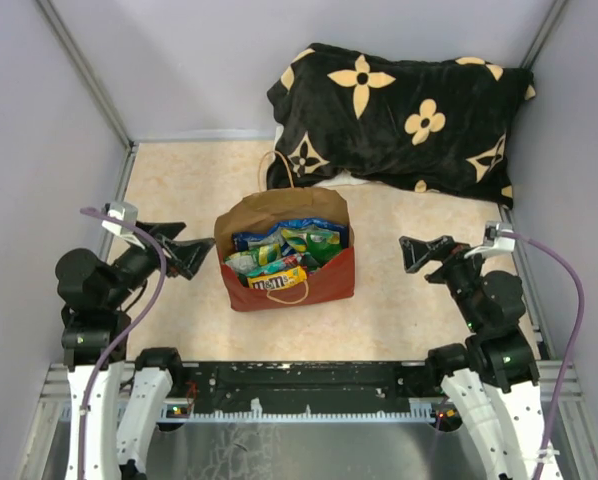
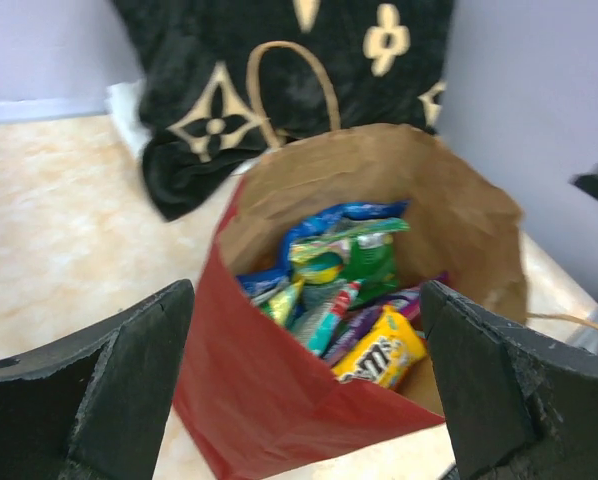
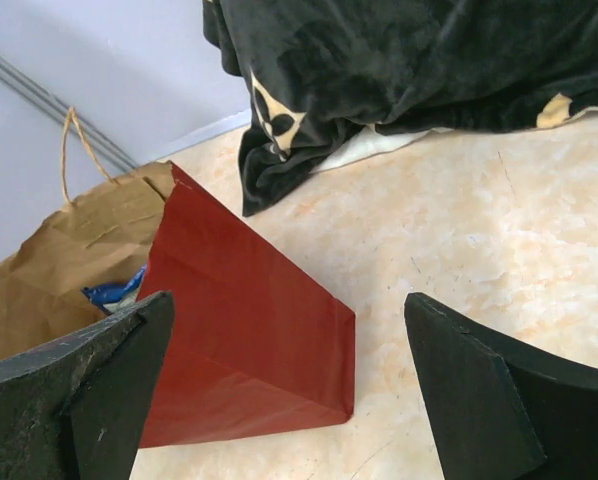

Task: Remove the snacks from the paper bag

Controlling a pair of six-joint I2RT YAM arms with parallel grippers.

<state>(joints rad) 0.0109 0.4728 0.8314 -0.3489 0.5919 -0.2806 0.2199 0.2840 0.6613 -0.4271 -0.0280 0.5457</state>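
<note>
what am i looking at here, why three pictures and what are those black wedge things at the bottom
This is a table with two robot arms bolted at its near edge. The overhead picture comes from a fixed camera above and behind them. The other two come from cameras on each wrist, so the black wedges are that arm's own fingers. The left gripper and the right gripper are both open and hold nothing. Between them stands a red paper bag, open at the top and full of snacks, including a yellow M&M's pack. Behind it lies a black flowered pillow. Nothing has been taken out yet.
</note>
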